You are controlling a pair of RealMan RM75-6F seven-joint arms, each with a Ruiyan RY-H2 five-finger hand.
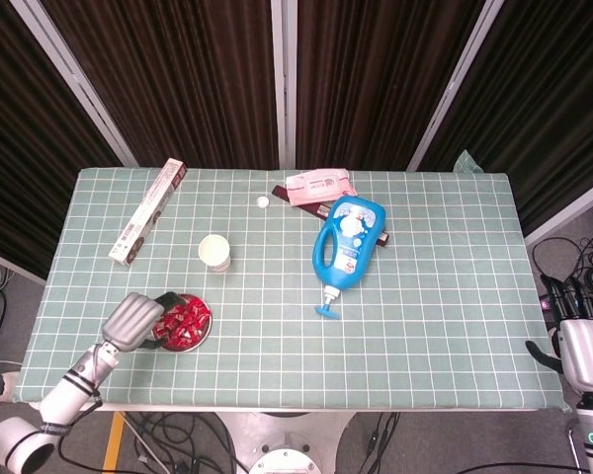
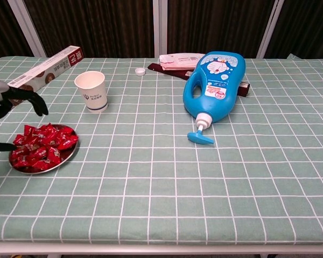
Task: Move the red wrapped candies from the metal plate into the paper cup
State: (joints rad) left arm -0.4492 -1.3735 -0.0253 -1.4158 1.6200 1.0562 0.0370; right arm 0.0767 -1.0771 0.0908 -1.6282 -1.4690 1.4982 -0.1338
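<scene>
My left hand hovers at the near left of the worktop, over the 9 o'clock rim of the metal plate. Its fingers are spread and it holds nothing. The red wrapped candies lie heaped on the plate, none in the cup yet. I judge the step is a first pick: I should lower slowly, choose a candy at the heap's edge, and pinch one wrapper cleanly so the plate does not slide. The paper cup stands upright at about 1 o'clock from the plate, near but apart. My right hand waits off the worktop's right edge, fingers extended, empty. A blue pump bottle lies further right.
</scene>
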